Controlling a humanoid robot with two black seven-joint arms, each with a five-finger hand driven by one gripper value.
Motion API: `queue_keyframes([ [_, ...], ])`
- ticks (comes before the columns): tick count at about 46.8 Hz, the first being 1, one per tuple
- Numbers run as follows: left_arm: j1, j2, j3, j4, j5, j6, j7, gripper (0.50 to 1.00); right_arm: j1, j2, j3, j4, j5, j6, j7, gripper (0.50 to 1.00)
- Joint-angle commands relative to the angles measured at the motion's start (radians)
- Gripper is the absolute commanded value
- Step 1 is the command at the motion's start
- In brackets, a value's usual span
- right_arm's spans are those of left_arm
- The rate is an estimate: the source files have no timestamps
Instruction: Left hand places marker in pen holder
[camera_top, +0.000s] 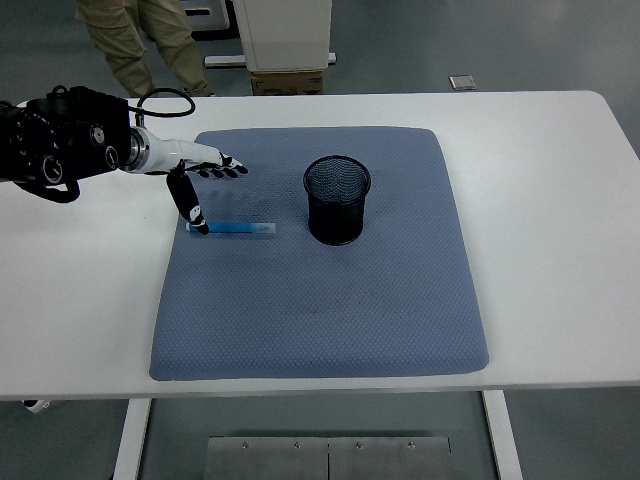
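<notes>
A blue marker (236, 228) lies flat on the blue-grey mat (320, 300), pointing left-right, left of the black mesh pen holder (338, 199), which stands upright near the mat's middle. My left hand (203, 186) reaches in from the left edge and hovers over the marker's left end. Its fingers are spread and hold nothing; the thumb tip (199, 225) points down right at the marker's left end. The right arm is out of view.
The mat lies on a white table (560, 230). A person's legs (140, 45) stand beyond the far left edge, beside a white cabinet base (285, 35) and a cardboard box (288, 82).
</notes>
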Motion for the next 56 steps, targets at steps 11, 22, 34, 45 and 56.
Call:
queue_keyframes([
  [11, -0.081, 0.011, 0.015, -0.016, -0.002, -0.008, 0.001, 1.000, 0.000, 0.000, 0.000, -0.001, -0.001, 0.000, 0.000, 1.000],
  [22, -0.078, -0.015, 0.018, -0.058, 0.113, -0.010, 0.009, 1.000, 0.000, 0.000, 0.000, -0.001, -0.001, 0.000, 0.000, 1.000],
  [34, -0.071, -0.030, 0.017, -0.056, 0.274, -0.010, 0.021, 1.000, 0.000, 0.000, 0.000, 0.001, 0.001, 0.000, 0.000, 1.000],
  [45, -0.071, -0.052, 0.001, -0.058, 0.326, -0.012, 0.021, 1.000, 0.000, 0.000, 0.000, -0.001, 0.001, 0.000, 0.000, 1.000],
  [56, -0.068, -0.078, -0.022, -0.061, 0.309, -0.031, 0.021, 1.000, 0.000, 0.000, 0.000, 0.001, 0.001, 0.000, 0.000, 1.000],
])
